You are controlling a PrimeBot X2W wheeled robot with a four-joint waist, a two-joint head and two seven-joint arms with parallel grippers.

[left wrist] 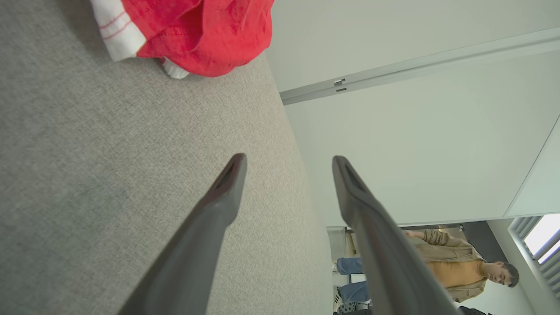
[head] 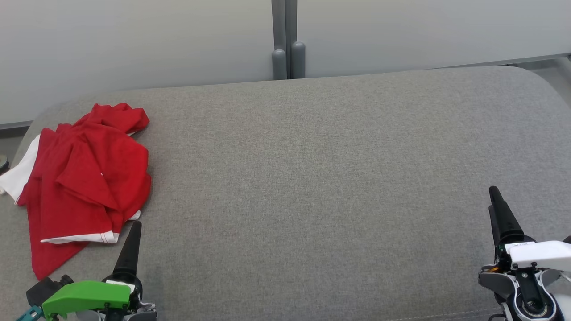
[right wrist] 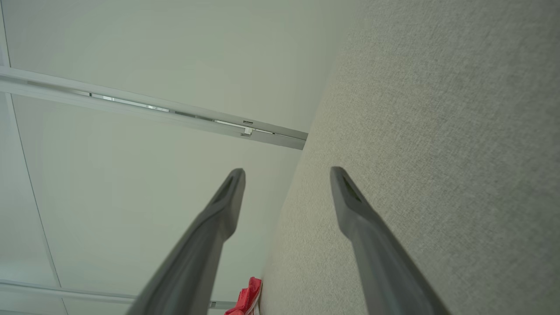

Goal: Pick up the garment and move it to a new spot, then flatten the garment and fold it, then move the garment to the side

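One crumpled red garment, trimmed in white, lies bunched at the far left of the grey upholstered surface, close to its left edge. Nothing is held: the left gripper is placed just beside the garment's near hem, jaws spread wide and empty. In the left wrist view the cloth is seen ahead of the fingertips, not between them. The right gripper is well apart, at the opposite end of the surface, likewise spread and empty.

The first step, the pick-up, is judged not yet begun. It would best be done by the left gripper. A raised fold near the middle of the heap should be taken rather than the thin white hem, so that several layers are caught and the cloth is lifted, not dragged. The bare middle of the surface could be used as the new spot. A person is seen beyond the surface's edge in the left wrist view.
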